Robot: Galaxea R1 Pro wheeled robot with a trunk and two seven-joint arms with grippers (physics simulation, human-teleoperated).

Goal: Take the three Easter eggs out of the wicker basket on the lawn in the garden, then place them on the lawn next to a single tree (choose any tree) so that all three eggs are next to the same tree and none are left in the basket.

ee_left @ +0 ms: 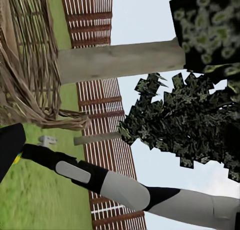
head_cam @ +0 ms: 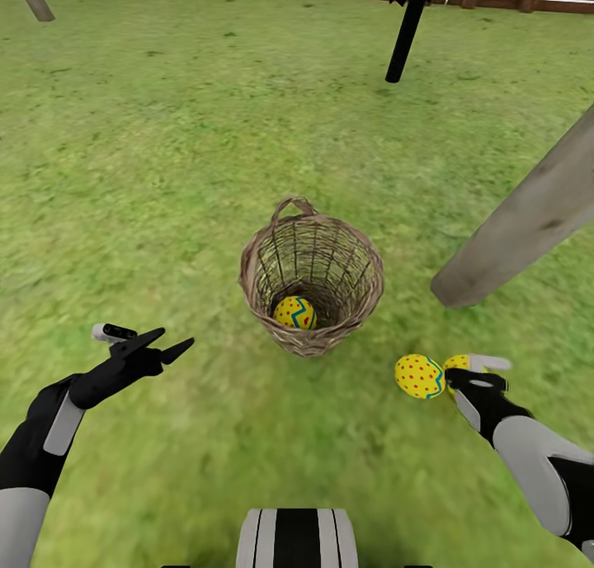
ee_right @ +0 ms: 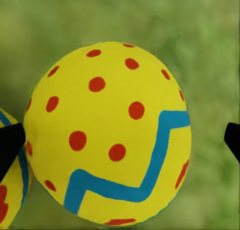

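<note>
My right gripper (head_cam: 450, 376) stood wide around one egg (head_cam: 419, 376) by the trunk (head_cam: 528, 217); the basket's (head_cam: 342, 258) last egg (head_cam: 294, 313) lay nearer my open left gripper (head_cam: 169, 343)

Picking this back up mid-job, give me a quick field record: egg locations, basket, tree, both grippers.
eggs in basket: one Easter egg at the bottom of the wicker basket
eggs out: two on the lawn, one beside the other, near the tree trunk base
left gripper: open, empty, beside basket
right gripper: fingers open, dotted egg between them, grip unclear
remaining: two eggs
</note>
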